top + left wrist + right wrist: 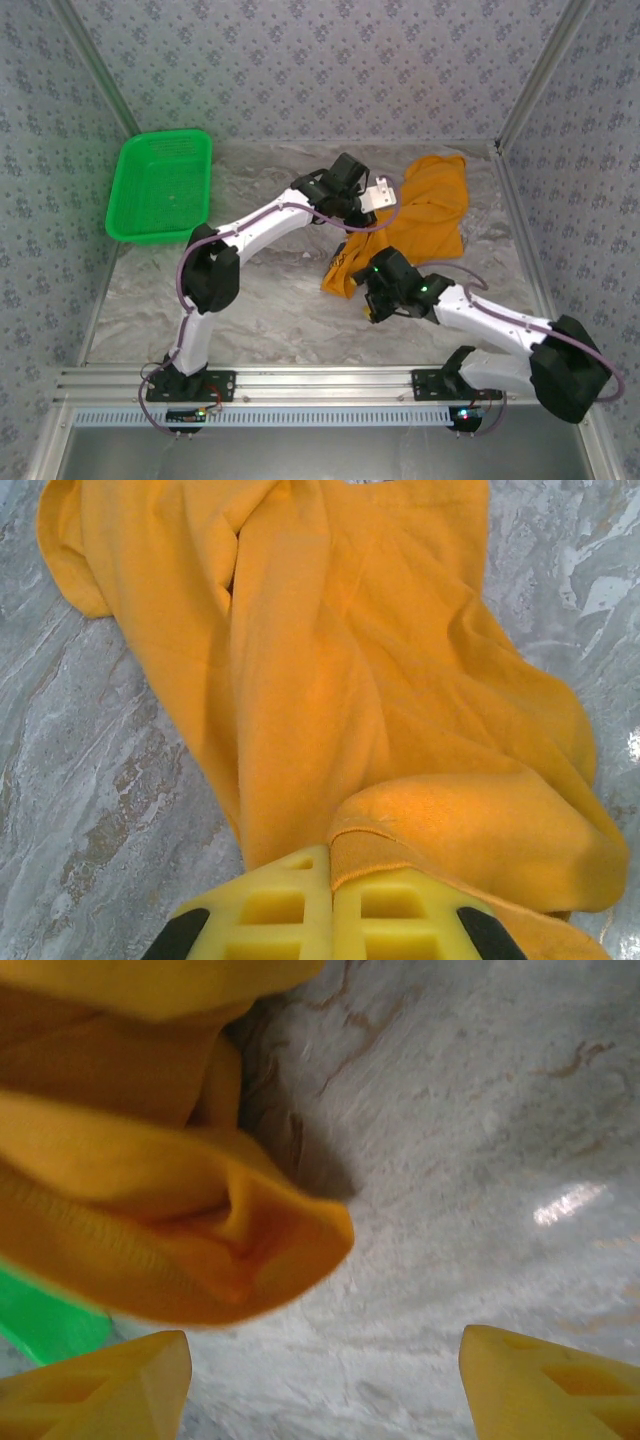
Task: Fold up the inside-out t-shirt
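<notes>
The t-shirt lies as a bunched strip from the upper right of the top view down toward centre; the left gripper is clamped on a fold partway along, and the right gripper, jaws wide apart, hovers nearest its lower end

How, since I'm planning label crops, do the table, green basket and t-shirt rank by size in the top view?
1. table
2. green basket and t-shirt: about alike; the arms cover part of the t-shirt, so unranked.
</notes>
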`<state>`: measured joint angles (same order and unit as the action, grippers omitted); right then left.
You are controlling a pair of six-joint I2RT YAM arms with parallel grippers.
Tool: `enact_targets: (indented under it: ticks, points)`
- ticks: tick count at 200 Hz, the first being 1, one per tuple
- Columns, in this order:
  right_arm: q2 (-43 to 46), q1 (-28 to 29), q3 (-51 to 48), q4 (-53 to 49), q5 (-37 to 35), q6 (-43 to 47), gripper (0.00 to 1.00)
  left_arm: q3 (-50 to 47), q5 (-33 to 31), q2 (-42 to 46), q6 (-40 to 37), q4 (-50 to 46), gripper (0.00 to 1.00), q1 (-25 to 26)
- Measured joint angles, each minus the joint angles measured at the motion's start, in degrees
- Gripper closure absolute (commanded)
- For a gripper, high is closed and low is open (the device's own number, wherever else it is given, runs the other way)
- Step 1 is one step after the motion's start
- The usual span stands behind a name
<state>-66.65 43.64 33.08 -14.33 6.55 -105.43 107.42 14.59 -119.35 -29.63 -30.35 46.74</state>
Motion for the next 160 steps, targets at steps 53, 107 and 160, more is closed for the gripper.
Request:
enact_targets:
  ticks: [53, 107, 160]
  points:
    - [-11.8, 0.7, 0.3, 11.7, 0.3, -5.8, 0.31, 0.0, 0.9, 0.2, 1.1, 0.2, 1.0, -0.3]
    - [-20.8, 1.4, 3.0, 17.3, 1.4, -5.9, 0.98, 0.0, 1.2, 1.4, 2.8, 0.2, 1.0, -1.8]
    - [-14.4, -1.3, 16.4, -5.0, -7.3, 7.4, 1.0, 0.2, -0.3, 4.3, 6.9, -0.4, 1.0, -6.7]
